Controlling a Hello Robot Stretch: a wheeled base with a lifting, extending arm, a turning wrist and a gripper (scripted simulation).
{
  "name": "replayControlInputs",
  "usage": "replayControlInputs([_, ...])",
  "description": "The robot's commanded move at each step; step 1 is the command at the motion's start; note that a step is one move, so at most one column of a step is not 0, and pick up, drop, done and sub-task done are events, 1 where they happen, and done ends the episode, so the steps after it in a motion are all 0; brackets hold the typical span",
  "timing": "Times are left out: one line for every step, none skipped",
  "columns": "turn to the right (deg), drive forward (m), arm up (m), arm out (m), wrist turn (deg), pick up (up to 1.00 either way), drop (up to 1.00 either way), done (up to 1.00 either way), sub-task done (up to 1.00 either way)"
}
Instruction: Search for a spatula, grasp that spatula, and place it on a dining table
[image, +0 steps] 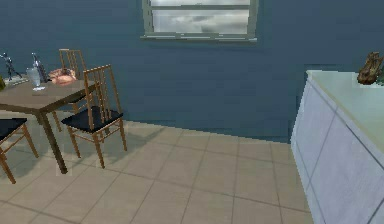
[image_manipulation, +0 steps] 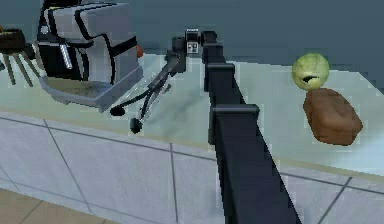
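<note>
Holding tool (image_manipulation: 158, 88) low over bench (image_manipulation: 280, 100), angled down, presumably to reach a flat-lying handle. Gripper's own fingers: thin dark things at tool's tip, just beside coffee machine (image_manipulation: 88, 55). Cannot tell tool's width, nor whether anything is held.
</note>
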Motion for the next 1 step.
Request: replayControlInputs([0.0,0.00,0.00,0.00,45.0,0.00,0.00,0.00,0.00])
